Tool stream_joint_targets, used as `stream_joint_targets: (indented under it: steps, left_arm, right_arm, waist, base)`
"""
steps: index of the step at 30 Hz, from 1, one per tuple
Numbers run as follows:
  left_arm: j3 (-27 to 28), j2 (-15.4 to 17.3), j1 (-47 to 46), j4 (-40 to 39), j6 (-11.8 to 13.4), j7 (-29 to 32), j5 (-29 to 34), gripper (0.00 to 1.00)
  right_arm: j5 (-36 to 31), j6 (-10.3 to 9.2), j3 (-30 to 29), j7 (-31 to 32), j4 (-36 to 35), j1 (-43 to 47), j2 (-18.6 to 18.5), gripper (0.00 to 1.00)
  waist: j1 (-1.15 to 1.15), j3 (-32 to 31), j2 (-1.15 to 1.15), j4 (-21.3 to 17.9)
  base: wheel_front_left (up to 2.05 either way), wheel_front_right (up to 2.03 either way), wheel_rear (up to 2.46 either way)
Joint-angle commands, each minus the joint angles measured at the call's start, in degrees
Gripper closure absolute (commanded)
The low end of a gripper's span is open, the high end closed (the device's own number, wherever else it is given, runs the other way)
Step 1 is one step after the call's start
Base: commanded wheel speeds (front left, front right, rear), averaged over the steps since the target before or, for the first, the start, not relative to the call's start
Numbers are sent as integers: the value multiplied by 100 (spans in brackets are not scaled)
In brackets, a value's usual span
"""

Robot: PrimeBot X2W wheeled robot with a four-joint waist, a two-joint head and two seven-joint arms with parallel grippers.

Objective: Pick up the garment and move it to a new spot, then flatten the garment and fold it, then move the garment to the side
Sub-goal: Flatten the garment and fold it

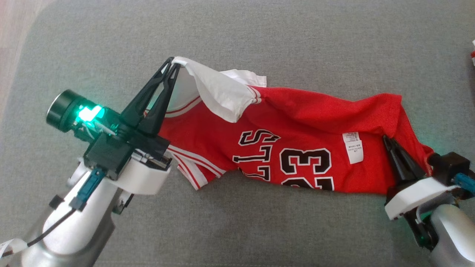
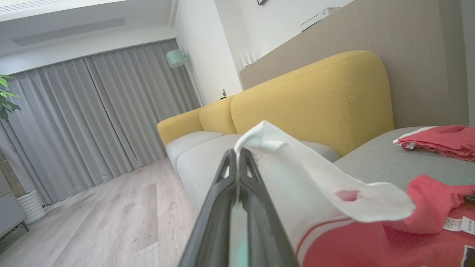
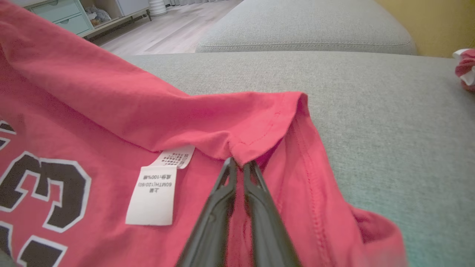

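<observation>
The garment [image 1: 297, 122] is a red jersey with white sleeves, black lettering and the number 23, stretched across the grey sofa cushion [image 1: 259, 37]. My left gripper [image 1: 173, 62] is shut on its white sleeve edge [image 2: 267, 144] and holds that end lifted. My right gripper [image 1: 386, 139] is closing on a fold of the red hem [image 3: 259, 137] at the other end, beside the white care label [image 1: 353, 147]. In the right wrist view the fingertips [image 3: 237, 165] close on red cloth next to the label [image 3: 156, 193].
Another red and white piece of cloth [image 2: 438, 141] lies further along the grey cushion, also seen as cloth [image 1: 473, 52] at the right edge. A yellow sofa backrest [image 2: 315, 100] rises behind. Wooden floor [image 2: 111, 222] and grey curtains [image 2: 92, 118] lie beyond the cushion's edge.
</observation>
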Motion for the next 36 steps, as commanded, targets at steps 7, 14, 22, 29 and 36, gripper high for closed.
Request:
stream_joint_targets:
  steps: [7, 14, 22, 29, 36]
  left_arm:
    - [266, 251, -309, -237, 71, -12, -19, 100]
    - [380, 416, -375, -336, 2, -89, 4, 100]
    - [654, 482, -736, -663, -258, -102, -380, 100]
    - [820, 479, -1899, -699, -734, 496, -918, 100]
    - [549, 246, -3565, 547, -1029, 1111, -1280, 100]
  right_arm:
    - [-391, -4, -412, -78, -280, -207, -59, 100]
    - [-930, -4, -1121, -78, -1158, 144, -317, 100]
    - [-1243, -4, -1961, 273, -2779, 409, -825, 100]
    - [-1224, -4, -2619, 1111, -3996, -269, -1252, 100]
    - [-648, -4, -1653, 1296, -2870, -2166, -1681, 100]
  waist:
    - [0, -137, 0, 16]
    - [0, -797, 0, -146]
    - [0, -1354, 0, -389]
    - [0, -1166, 0, -540]
    - [0, -304, 0, -571]
  base:
    - [0, 0, 0]
    - [0, 0, 0]
    - [0, 0, 0]
    - [0, 0, 0]
    - [0, 0, 0]
